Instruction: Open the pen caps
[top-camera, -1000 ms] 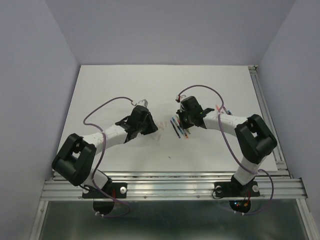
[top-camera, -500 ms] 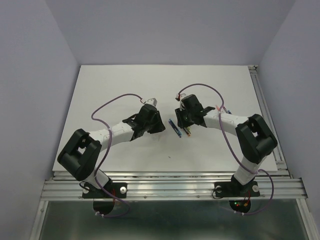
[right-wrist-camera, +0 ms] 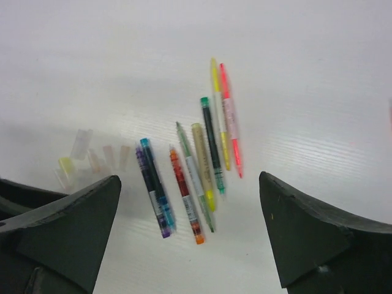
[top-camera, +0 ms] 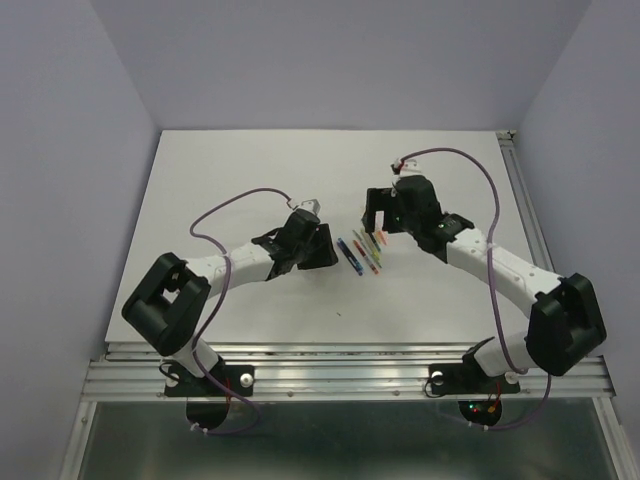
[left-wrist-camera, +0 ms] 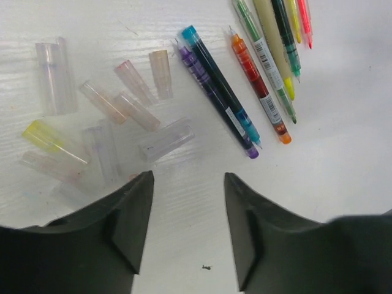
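Several thin coloured pens (top-camera: 362, 252) lie side by side on the white table, bare of caps. In the left wrist view the pens (left-wrist-camera: 220, 92) fan out at upper right. Several pale translucent pen caps (left-wrist-camera: 138, 110) lie loose at upper left, one of them yellow-tinged (left-wrist-camera: 46, 138). My left gripper (left-wrist-camera: 187, 184) is open just short of the caps, with only table between its fingers. My right gripper (right-wrist-camera: 190, 180) is open wide above the pens (right-wrist-camera: 184, 190) and holds nothing. The caps (right-wrist-camera: 92, 159) lie left of them. From above, the left gripper (top-camera: 328, 252) and right gripper (top-camera: 376, 222) flank the pens.
The white tabletop (top-camera: 230, 180) ends in an aluminium rail on the right (top-camera: 530, 230) and a frame at the near edge (top-camera: 340, 375). Purple cables loop over both arms. A small dark speck (left-wrist-camera: 207, 267) lies on the table.
Both grippers have opened. The right arm has lifted and drawn back to the right of the pens. The left gripper has shifted right, closer to the caps.
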`<action>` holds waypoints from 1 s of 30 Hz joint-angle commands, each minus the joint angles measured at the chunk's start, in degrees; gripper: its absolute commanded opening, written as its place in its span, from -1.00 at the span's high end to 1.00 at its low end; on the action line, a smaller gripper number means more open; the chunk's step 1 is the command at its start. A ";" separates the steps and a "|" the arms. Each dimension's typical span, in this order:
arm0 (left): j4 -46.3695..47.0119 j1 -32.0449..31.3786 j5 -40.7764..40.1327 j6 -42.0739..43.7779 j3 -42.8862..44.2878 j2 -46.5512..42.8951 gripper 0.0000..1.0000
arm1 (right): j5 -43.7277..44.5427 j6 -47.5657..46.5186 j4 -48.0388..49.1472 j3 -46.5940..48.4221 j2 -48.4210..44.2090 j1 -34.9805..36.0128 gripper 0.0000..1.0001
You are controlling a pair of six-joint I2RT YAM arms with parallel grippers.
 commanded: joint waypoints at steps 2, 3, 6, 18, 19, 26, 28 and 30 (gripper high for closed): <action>-0.06 -0.80 -0.33 1.63 2.44 -5.50 -0.54 | 8.70 3.47 -0.35 -3.46 -3.12 -4.91 -1.00; -0.06 -0.80 -0.42 1.81 2.36 -6.65 -0.70 | 8.35 2.77 -2.10 -3.37 -3.12 -7.27 -1.00; -0.06 -0.89 -0.68 2.33 1.22 -11.74 -0.95 | 7.04 1.10 -2.47 -4.16 -2.33 -12.89 -1.00; -2.78 -0.54 -9.11 1.72 -7.22 -28.10 -0.98 | 1.59 -2.42 -3.17 -2.23 7.33 -23.02 -1.00; -3.13 -0.54 -9.90 1.63 -7.66 -28.45 -0.98 | 1.14 -2.42 -3.08 -1.88 8.12 -23.11 -1.00; -5.33 -0.10 -10.96 1.54 -8.46 -28.54 -0.98 | 0.44 -3.39 -2.38 -0.03 12.96 -24.43 -1.00; -5.42 -0.01 -10.96 1.46 -8.54 -28.54 -0.98 | 0.00 -3.39 -2.38 0.41 13.84 -24.87 -1.00; -5.42 0.08 -10.96 1.63 -8.46 -28.63 -0.98 | -0.62 -3.30 -2.38 0.67 15.07 -25.04 -1.00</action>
